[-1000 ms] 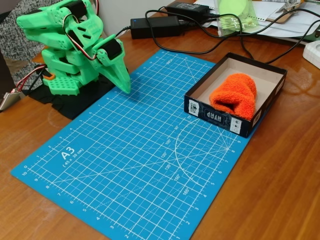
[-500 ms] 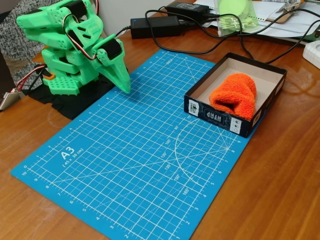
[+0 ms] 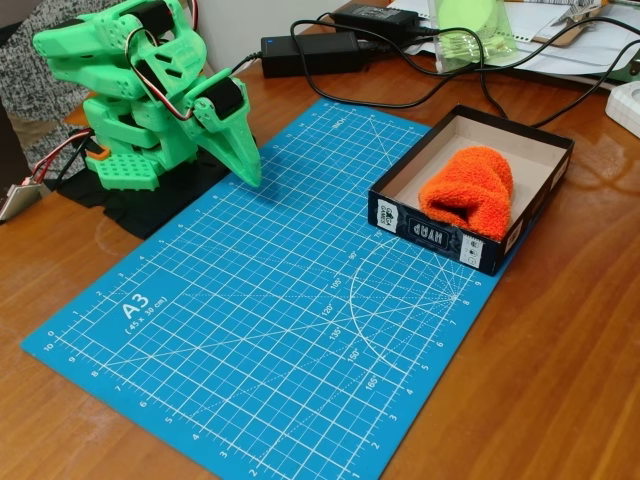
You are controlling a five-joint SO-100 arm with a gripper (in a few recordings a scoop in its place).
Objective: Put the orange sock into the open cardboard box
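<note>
Starting at the left of the fixed view, we find the green arm [image 3: 140, 90] folded down over its base, its gripper [image 3: 247, 172] pointing at the left edge of the blue cutting mat [image 3: 260, 330]. We read the fingers as pressed together into one green wedge, with nothing between them, and the tip hangs just above or right at the mat's edge; we cannot tell whether it touches.

Moving right, the mat runs bare across the middle, and then we reach the open cardboard box [image 3: 440, 238], sitting partly on the mat's right edge. Inside lies the orange sock [image 3: 470, 192], bunched up against the near wall. By our reckoning the task looks finished.

So what could go wrong from here? We see the sock's near end leaning against the box's front wall, below the rim, so a knock to the box is unlikely to tip that lumpy end out onto the mat. The black cables [image 3: 480, 85] trail just behind the box, and a tug on them might shift it. The arm itself is well apart from the box, so we judge that any swing of it poses little risk.
</note>
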